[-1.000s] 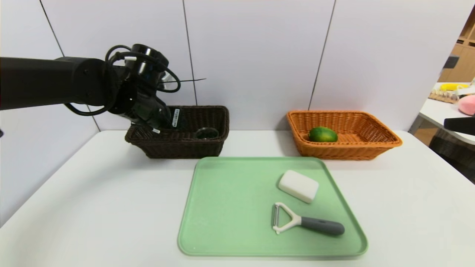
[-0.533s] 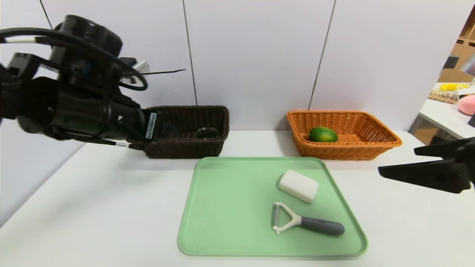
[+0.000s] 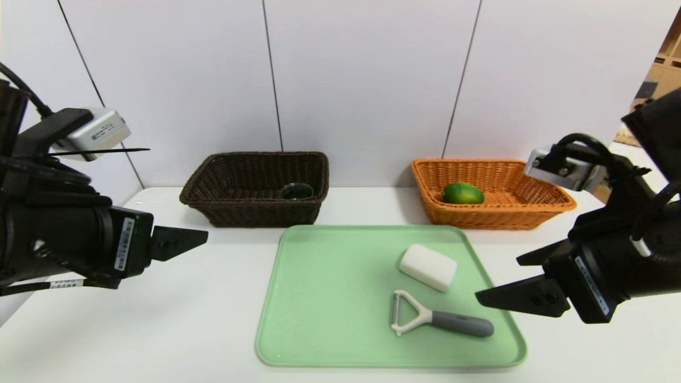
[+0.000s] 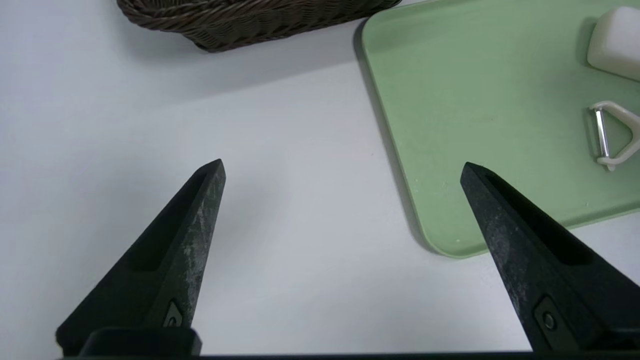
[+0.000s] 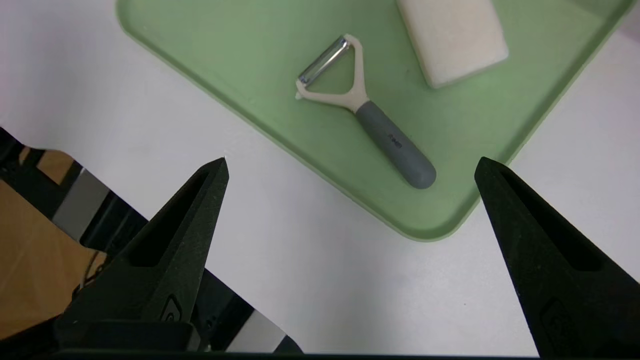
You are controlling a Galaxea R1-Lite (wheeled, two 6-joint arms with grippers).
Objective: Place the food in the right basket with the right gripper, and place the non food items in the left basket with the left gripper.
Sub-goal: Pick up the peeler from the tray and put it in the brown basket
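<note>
While both arms hang over the table's side margins, the scene reads as follows.

Left gripper (image 4: 342, 165): jaws spread wide, nothing between them; held above bare table (image 3: 159, 319) on the robot's left, short of the left basket and beside the tray's left edge.
Right gripper (image 5: 350, 160): jaws spread wide, nothing held; above the table at the tray's near right corner, tips aimed down toward the tray.
Left basket (image 3: 239, 213): dark brown wicker, at the back left against the wall.
Glass cup (image 3: 296, 191): inside the left basket, at its right end; only its dark rim shows clearly.
Right basket (image 3: 532, 213): orange-tan wicker, at the back right.
Food (image 3: 463, 192): green oval fruit lying in the right basket, toward its left end.
Tray (image 3: 330, 298): pale green, in the middle of the table in front of both baskets.
White block (image 3: 428, 266): on the tray's right half, lying flat, slightly askew.
Peeler (image 3: 439, 317): on the tray nearer the robot than the block and close to it, not touching; blade end toward the tray's middle, grey handle pointing to the right edge.
</note>
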